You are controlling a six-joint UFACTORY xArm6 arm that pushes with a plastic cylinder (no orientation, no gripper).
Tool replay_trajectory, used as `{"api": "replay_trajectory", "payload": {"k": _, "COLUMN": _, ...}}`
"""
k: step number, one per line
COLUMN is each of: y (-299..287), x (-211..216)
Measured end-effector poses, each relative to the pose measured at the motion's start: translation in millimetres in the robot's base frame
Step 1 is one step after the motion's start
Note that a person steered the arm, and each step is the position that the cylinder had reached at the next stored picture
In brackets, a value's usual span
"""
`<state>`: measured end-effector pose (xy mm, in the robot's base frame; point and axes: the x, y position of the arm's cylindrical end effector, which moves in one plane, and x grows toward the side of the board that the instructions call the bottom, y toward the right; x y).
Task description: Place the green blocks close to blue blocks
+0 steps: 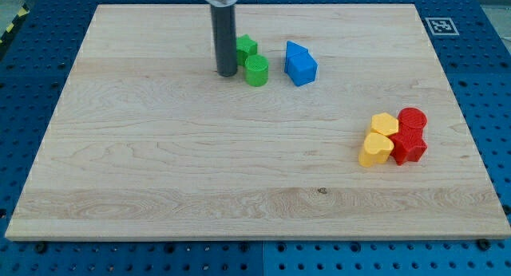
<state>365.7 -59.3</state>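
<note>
A green round block [256,70] stands near the view's top centre, with a second green block [246,47] of angular shape touching it just above and to the left. A blue block cluster [300,64], which looks like two blue pieces pressed together, sits a short gap to the right of the green ones. My tip [227,73] rests on the board just left of the green round block, close to it or touching it. The dark rod rises straight up from there and hides part of the angular green block.
Two yellow blocks [378,142] and two red blocks [410,135] are bunched together at the view's right. The wooden board [160,164] lies on a blue perforated table, with a marker tag [438,25] at the top right corner.
</note>
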Motion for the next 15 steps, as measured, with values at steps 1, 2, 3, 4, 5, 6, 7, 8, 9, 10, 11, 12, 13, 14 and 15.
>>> {"api": "replay_trajectory", "payload": {"k": 1, "y": 13, "x": 2}}
{"api": "replay_trajectory", "payload": {"k": 2, "y": 43, "x": 5}}
{"api": "replay_trajectory", "payload": {"k": 3, "y": 46, "x": 7}}
{"api": "replay_trajectory", "payload": {"k": 4, "y": -1, "x": 7}}
{"api": "replay_trajectory", "payload": {"k": 5, "y": -58, "x": -18}}
{"api": "replay_trajectory", "payload": {"k": 6, "y": -70, "x": -64}}
{"api": "replay_trajectory", "payload": {"k": 7, "y": -33, "x": -69}}
{"api": "replay_trajectory", "payload": {"k": 8, "y": 20, "x": -39}}
{"api": "replay_trajectory", "payload": {"k": 9, "y": 43, "x": -21}}
{"api": "replay_trajectory", "payload": {"k": 10, "y": 44, "x": -21}}
{"api": "replay_trajectory", "payload": {"k": 11, "y": 44, "x": -21}}
{"api": "replay_trajectory", "payload": {"k": 12, "y": 44, "x": -21}}
{"api": "replay_trajectory", "payload": {"k": 13, "y": 44, "x": -20}}
{"api": "replay_trajectory", "payload": {"k": 14, "y": 44, "x": -20}}
{"api": "replay_trajectory", "payload": {"k": 15, "y": 44, "x": -20}}
